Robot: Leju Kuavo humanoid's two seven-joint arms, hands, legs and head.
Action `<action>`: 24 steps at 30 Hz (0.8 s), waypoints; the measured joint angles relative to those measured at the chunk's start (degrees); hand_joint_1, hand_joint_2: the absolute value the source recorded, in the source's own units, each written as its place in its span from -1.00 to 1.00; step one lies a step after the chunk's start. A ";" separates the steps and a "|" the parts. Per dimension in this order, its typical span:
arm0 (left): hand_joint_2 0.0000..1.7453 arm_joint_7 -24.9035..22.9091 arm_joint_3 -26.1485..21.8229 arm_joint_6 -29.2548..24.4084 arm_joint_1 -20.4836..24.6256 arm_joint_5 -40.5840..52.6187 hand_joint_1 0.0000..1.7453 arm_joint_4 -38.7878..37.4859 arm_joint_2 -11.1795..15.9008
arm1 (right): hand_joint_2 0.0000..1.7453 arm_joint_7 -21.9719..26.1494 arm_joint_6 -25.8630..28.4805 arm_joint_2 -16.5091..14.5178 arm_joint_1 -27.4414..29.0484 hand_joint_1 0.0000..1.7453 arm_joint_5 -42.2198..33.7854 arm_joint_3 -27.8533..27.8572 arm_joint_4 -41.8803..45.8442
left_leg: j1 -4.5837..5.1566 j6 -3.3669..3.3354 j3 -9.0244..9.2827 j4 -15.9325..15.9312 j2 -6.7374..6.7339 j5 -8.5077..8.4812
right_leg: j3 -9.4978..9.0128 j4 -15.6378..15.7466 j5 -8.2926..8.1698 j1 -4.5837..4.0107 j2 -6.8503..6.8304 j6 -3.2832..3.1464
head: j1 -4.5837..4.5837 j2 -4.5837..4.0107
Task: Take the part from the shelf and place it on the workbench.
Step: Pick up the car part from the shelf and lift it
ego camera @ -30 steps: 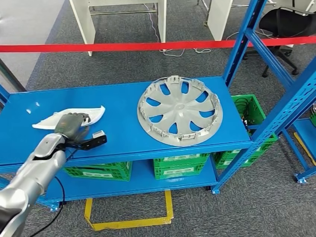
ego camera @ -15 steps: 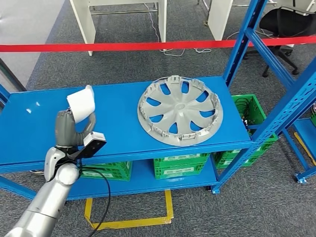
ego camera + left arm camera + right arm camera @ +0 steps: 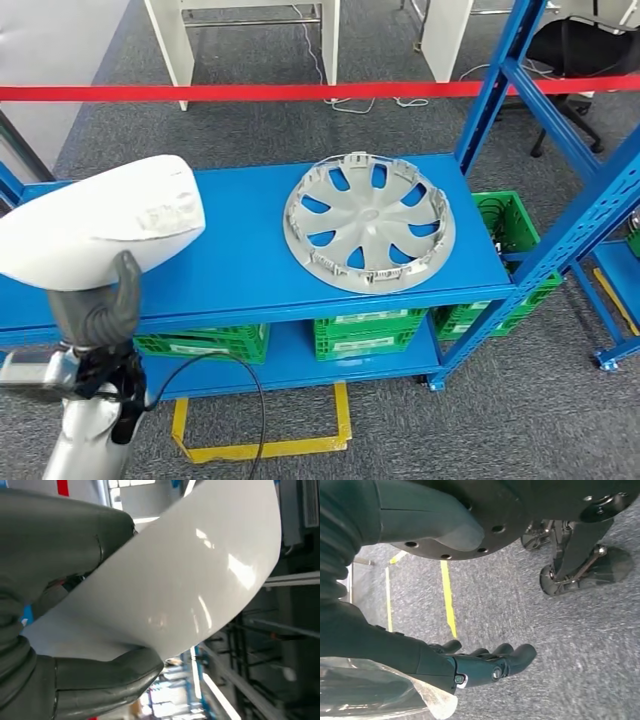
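While gripped by left hand [image 3: 94, 310], white part [image 3: 98, 225] above blue shelf [image 3: 241, 255], right hand [image 3: 478, 662] empty

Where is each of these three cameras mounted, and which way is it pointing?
Head view: high on the body, looking forward and down at the blue metal shelf and grey plastic wheel cover; left hand rises from below.
Left wrist view: behind the left hand, whose thumb and fingers grip the glossy white curved panel.
Right wrist view: on the hanging arm, facing grey carpet; right hand empty, fingers extended.
Shared: head and left wrist views show the white panel.
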State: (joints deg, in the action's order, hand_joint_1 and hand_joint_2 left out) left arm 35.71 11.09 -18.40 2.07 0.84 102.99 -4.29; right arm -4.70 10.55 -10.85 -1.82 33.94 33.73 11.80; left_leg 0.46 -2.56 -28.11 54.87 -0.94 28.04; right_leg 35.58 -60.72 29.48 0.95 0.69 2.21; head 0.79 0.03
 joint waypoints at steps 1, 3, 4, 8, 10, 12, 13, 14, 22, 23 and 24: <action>1.00 0.21 -0.01 0.52 -0.91 -0.44 1.00 0.99 -0.24 | 1.00 0.16 0.00 -0.01 0.02 -1.00 -0.08 0.21 0.00 | 0.07 -0.17 -0.35 -0.02 -0.12 -0.25 | 1.30 -3.48 2.25 -0.04 -0.12 0.07 | 0.05 0.00; 1.00 0.40 -0.03 1.40 -2.35 -1.54 1.00 2.40 -0.57 | 1.00 0.61 -0.08 -0.02 0.08 -1.00 -0.34 0.56 0.00 | 0.14 -0.23 -1.12 0.35 -0.27 -0.51 | 3.61 -10.68 5.44 0.00 -0.15 0.26 | 0.09 0.00; 1.00 0.56 -0.08 2.11 -3.07 -2.46 1.00 2.95 -0.78 | 1.00 1.12 -0.22 -0.02 0.14 -1.00 -0.50 0.80 0.00 | 0.14 -0.18 -1.47 0.60 -0.32 -0.60 | 3.70 -12.13 5.59 0.05 -0.19 0.38 | 0.09 0.01; 1.00 1.92 -0.50 5.99 -6.44 -5.43 1.00 4.87 -1.89 | 1.00 3.31 -1.14 -0.05 0.15 -1.00 -0.30 1.62 0.02 | 0.03 0.44 -2.95 2.31 -0.30 -0.57 | -4.11 -0.69 1.20 0.30 -0.69 0.54 | 0.12 0.01; 1.00 2.32 -0.80 6.98 -7.75 -5.62 1.00 5.55 -2.25 | 1.00 3.59 -1.33 -0.13 0.06 -1.00 0.08 1.64 0.02 | 0.18 1.15 -3.70 3.25 -0.24 -0.63 | -6.00 2.58 1.19 0.19 -0.76 0.14 | 0.10 0.00; 1.00 2.43 -1.09 7.44 -8.67 -5.66 1.00 5.96 -2.46 | 1.00 3.70 -1.39 -0.17 0.14 -1.00 0.29 1.66 0.02 | 0.21 1.84 -4.10 3.66 -0.18 -0.89 | -5.52 2.55 0.94 0.14 -0.69 -0.60 | 0.06 0.01; 1.00 2.44 -1.23 7.69 -9.01 -5.70 1.00 6.11 -2.53 | 1.00 3.70 -1.32 -0.20 0.16 -1.00 0.35 1.71 0.02 | 0.12 2.22 -4.35 3.99 -0.06 -0.50 | -5.21 2.56 0.68 0.19 -0.72 -1.09 | 0.05 0.01; 1.00 2.44 -1.40 8.02 -9.30 -5.74 1.00 6.26 -2.56 | 1.00 3.69 -1.18 -0.22 0.16 -1.00 0.38 1.81 0.02 | 0.00 2.61 -4.76 4.94 0.09 0.65 | -4.86 2.61 0.31 0.25 -0.78 -1.62 | -0.06 0.01; 1.00 2.20 -1.75 9.57 -11.40 -2.50 1.00 6.68 -2.48 | 1.00 7.95 -1.25 -0.35 -0.22 -1.00 0.39 3.15 0.21 | -1.25 4.02 -2.71 12.42 0.54 5.61 | -0.46 2.47 -3.46 0.22 -0.82 -2.17 | -0.40 0.00; 1.00 2.20 -1.75 9.59 -11.55 -2.20 1.00 6.78 -2.45 | 1.00 9.18 -2.86 -0.38 -0.33 -1.00 0.03 3.33 0.23 | -1.30 3.98 0.02 8.10 0.67 4.55 | -0.04 2.43 -3.91 0.16 -0.74 -1.87 | -0.40 0.01; 1.00 2.20 -1.75 9.61 -11.68 -1.98 1.00 6.88 -2.42 | 1.00 10.20 -4.44 -0.40 -0.48 -1.00 -0.35 3.56 0.24 | -1.26 3.83 2.11 4.51 0.82 4.11 | 0.26 2.44 -4.41 0.12 -0.67 -1.50 | -0.36 0.01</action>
State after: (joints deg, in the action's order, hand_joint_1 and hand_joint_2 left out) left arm 37.92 9.33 -8.79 -9.62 -1.15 109.87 -6.71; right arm 5.50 6.11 -11.25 -2.30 33.59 37.29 12.04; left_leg -0.80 1.27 -26.00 59.38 -0.12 32.15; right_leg 35.85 -58.28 25.07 1.07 0.01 0.71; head 0.44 0.03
